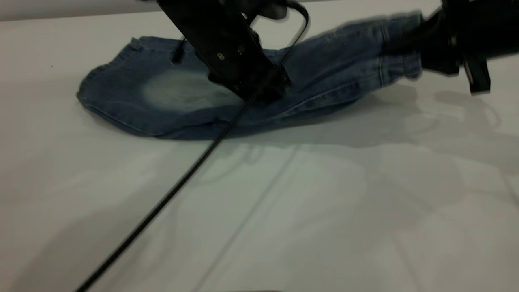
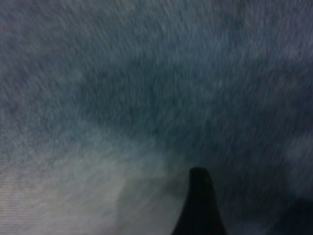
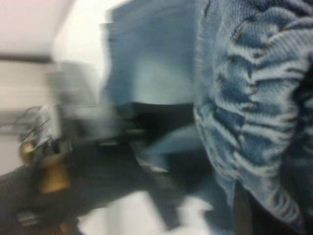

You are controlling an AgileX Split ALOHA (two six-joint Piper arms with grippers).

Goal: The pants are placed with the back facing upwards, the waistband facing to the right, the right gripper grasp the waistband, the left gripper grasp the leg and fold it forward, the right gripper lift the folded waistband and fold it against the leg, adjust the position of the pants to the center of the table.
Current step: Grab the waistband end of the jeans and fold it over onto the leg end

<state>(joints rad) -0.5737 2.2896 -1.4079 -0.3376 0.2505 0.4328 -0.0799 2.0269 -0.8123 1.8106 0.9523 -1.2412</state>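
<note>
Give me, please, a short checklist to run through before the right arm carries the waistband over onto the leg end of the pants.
1. Waistband held: ok. The right end effector grips the gathered waistband, raised off the table.
2. First fold done: ok. The pants lie as a single doubled band.
3. Leg end flat: ok. It rests on the table, faded patch up.
4. Left end effector pinning the denim: cannot tell. It is down on the cloth mid-pants, but its fingers are hidden.
5. Fold path clear: not ok. The left arm and its cable stand between waistband and leg end.
6. Pants centred: not ok. They lie toward the table's far side.
</note>
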